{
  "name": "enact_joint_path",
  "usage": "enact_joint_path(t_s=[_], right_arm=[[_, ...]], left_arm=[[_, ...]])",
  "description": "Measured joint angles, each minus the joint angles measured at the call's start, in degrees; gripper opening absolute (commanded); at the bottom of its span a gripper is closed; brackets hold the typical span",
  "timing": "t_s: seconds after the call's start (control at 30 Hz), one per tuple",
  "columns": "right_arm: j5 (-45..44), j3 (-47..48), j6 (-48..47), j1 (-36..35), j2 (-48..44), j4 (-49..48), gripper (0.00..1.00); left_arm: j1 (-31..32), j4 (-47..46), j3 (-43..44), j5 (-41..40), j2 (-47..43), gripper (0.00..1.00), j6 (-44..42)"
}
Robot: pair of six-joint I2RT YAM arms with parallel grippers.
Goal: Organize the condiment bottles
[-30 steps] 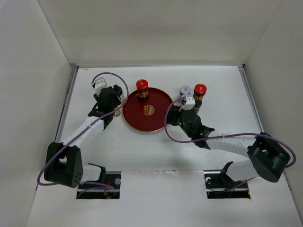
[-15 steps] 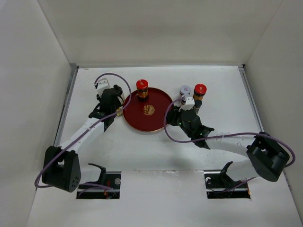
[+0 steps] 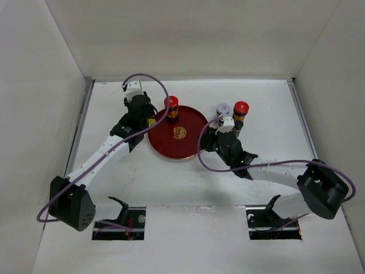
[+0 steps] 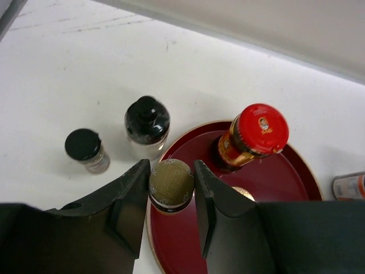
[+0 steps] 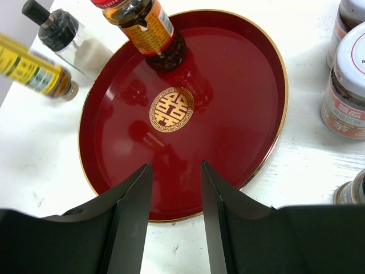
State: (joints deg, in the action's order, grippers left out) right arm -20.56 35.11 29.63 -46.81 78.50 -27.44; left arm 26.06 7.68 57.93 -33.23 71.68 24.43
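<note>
Currently, left end effector (image 4: 170, 171): pinching gold-capped bottle (image 4: 171, 184) over tray (image 4: 279, 182) rim, presumably for grouping beside red-capped jar (image 4: 259, 130).
Right end effector (image 5: 175, 171): spread, empty, above tray.

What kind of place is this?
Probably a robot lab test cell: plain white walls box in the table, two arms are mounted at its edge, with a red tray and condiment bottles staged.

A round red lacquer tray (image 3: 171, 147) with a thin gold rim and a gold emblem (image 3: 179, 133) at its centre lies flat near the middle of a white surface (image 3: 274, 108), enclosed by plain white walls (image 3: 188, 40).
</note>
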Motion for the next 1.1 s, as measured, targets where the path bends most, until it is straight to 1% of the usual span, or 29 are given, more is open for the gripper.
enact_joint_path(t_s=[0.17,0.3,0.43,0.6,0.83,0.9,1.1], right_arm=[[0.0,0.0,0.0,0.0,0.0,0.0,0.46],[0.0,0.0,0.0,0.0,0.0,0.0,0.46],[0.0,0.0,0.0,0.0,0.0,0.0,0.46],[0.0,0.0,0.0,0.0,0.0,0.0,0.46],[0.0,0.0,0.0,0.0,0.0,0.0,0.46],[0.0,0.0,0.0,0.0,0.0,0.0,0.46],[0.0,0.0,0.0,0.0,0.0,0.0,0.46]], left_arm=[[0.2,-2.9,3.7,0.5,7.9,0.17,-0.3],[0.2,-4.1,6.0,1.8,14.5,0.17,-0.6],[0.1,-4.5,9.1,2.8,19.3,0.17,-1.4],[0.1,-5.6,12.7,3.3,23.6,0.18,-1.9],[0.1,-6.3,13.1,3.2,27.2,0.19,-2.2],[0.1,-6.8,13.1,3.3,27.4,0.22,-2.3],[0.1,-7.6,13.1,3.2,27.4,0.50,-2.3]])
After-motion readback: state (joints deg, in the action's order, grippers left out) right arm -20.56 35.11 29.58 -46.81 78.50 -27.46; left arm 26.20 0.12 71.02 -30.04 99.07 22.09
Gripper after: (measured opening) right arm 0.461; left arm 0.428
